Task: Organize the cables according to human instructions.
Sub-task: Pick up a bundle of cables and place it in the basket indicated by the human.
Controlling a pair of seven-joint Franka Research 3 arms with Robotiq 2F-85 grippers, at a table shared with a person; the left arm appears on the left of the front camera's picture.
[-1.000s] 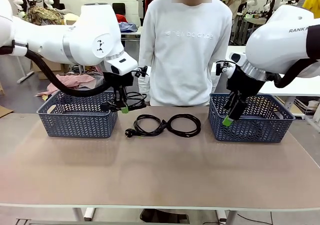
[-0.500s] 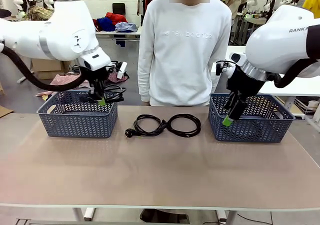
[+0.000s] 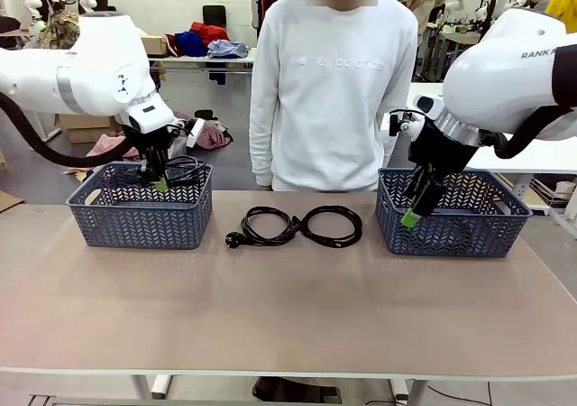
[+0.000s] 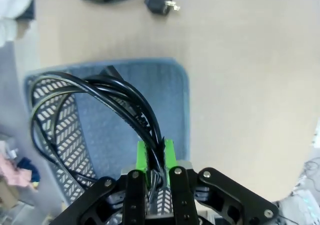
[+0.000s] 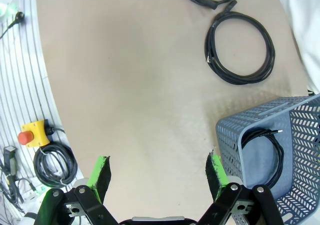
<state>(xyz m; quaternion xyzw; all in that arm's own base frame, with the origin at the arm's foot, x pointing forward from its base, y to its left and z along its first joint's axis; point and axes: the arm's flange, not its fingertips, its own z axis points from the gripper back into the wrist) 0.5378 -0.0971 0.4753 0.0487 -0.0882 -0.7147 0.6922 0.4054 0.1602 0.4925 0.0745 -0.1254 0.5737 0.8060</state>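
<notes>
Carried leftward since a second ago, the held cable now hangs over the left basket.

The left gripper is clamped tight on that coil, above the basket's near half. Its wrist camera adds the close-up: black strands pinched between the green pads, basket floor underneath. Two more cables lie side by side on the table between the baskets, the plugged cable and its neighbour. The right gripper hangs spread wide and empty by the near left corner of the right basket. Its wrist camera looks down inside and finds a fourth cable coiled there, which the front camera hides. A person stands at the far side.
</notes>
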